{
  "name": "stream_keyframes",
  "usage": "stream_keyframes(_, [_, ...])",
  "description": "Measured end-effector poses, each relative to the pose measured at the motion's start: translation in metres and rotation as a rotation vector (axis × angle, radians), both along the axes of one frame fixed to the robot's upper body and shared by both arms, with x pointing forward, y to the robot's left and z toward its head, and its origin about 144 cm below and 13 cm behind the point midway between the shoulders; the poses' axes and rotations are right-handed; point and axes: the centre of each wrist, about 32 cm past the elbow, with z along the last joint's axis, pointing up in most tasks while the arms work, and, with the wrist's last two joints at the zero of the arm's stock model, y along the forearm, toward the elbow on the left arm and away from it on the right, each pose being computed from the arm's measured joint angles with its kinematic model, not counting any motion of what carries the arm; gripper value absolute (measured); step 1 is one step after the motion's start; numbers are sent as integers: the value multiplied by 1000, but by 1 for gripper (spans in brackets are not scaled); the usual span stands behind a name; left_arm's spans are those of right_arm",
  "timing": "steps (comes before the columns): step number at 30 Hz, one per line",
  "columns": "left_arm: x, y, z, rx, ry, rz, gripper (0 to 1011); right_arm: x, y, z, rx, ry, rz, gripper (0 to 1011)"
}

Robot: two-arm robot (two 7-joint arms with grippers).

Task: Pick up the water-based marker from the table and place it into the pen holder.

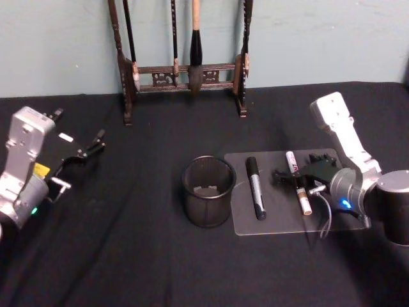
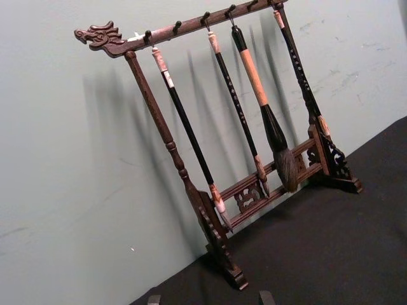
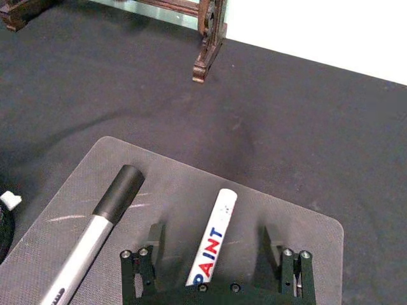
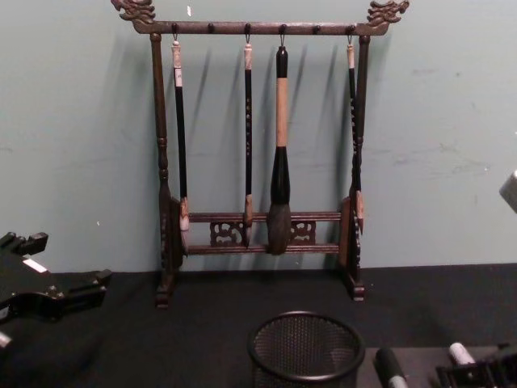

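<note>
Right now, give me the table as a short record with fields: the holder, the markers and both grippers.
Clear mat: right of centre, two markers lying on it.
Pen holder: black mesh cup, upright, left of the mat.
White PAINT marker: on the mat, farther from the holder.
Silver-and-black marker: on the mat, nearer the holder.
Right gripper: open, fingers either side of the white marker.
Left gripper: open, parked far left.

Brush rack [image 1: 163,78], clear mat [image 1: 281,216]
</note>
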Motion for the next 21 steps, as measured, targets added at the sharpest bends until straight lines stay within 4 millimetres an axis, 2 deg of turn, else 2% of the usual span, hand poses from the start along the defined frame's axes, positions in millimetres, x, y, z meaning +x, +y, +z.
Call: stream_keyframes(21, [0, 0, 0, 0, 0, 0, 1001, 3, 2, -2, 37, 25, -16, 1002])
